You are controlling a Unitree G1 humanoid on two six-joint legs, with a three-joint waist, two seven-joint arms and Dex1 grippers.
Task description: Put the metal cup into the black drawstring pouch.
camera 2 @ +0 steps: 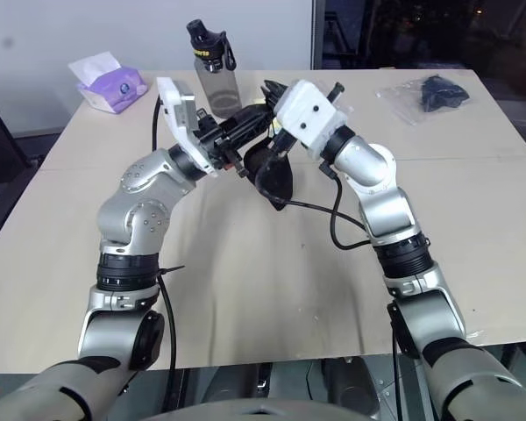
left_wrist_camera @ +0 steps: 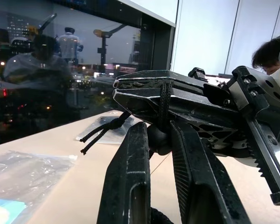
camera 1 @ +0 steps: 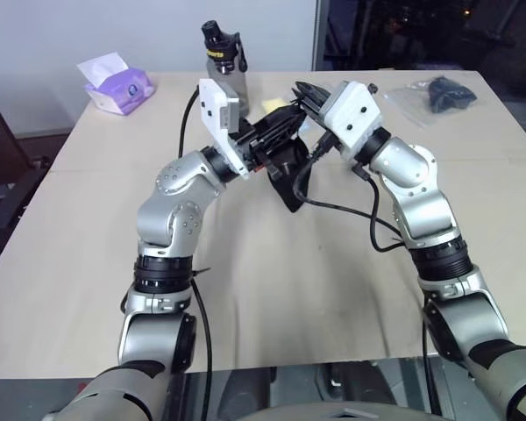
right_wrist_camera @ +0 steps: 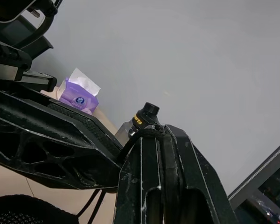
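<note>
Both arms hold the black drawstring pouch [camera 2: 273,178] raised over the desk [camera 2: 245,289] at twelve o'clock. The right hand [right_wrist_camera: 161,133] is clamped tight on its cord; the left hand [left_wrist_camera: 155,135] pinches narrowly at the cord stopper. Likely closing the mouth; next, pull the cord taut. Metal cup presumably inside

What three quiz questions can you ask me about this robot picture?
1. True or false: the soft black drawstring pouch lies flat on the light wooden table.
2. What stands behind the pouch? A: a tall clear grey bottle with a black cap. B: a red mug. C: a green ball.
3. Fill in: the purple tissue pack sits near the table's far ____ corner.
Key: 1 false; 2 A; 3 left.
</note>
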